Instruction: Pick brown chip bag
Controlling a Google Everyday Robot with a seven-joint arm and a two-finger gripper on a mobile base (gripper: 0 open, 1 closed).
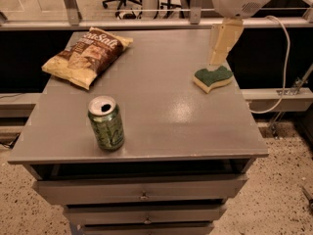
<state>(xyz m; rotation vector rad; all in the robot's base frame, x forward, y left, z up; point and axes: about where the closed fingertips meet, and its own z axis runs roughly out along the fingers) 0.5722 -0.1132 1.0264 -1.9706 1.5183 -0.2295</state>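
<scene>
Although the brown chip bag (88,55) lies flat at the far left corner of the grey table (166,126), the gripper (218,53) hangs over the far right side, high above a green-and-yellow sponge (212,78) and well apart from the bag. Whether the gripper is spread or pressed together cannot be told from this view; no object is seen in it.

The bag is judged to be light, soft and crinkly, with air and brittle chips inside. It is puffed in the dark brown middle and flattened toward its 2 pale yellow ends. The film is likely to be slippery, and the bag can be expected to buckle or slide on the smooth top if it is pushed from 1 side only. A hard squeeze across the middle could crush the contents or let the bag slip out.

A hold is therefore best taken from above, across the bag's narrower width. It could be taken at the raised middle with a gentle closing, or near 1 of the crimped ends, where the film is probably doubled and stiffer.

A green can (106,123) stands upright and opened near the front left, apart from the bag. It is judged to be the 1 thing that could be knocked on a low crossing, so a high approach is advised.
</scene>
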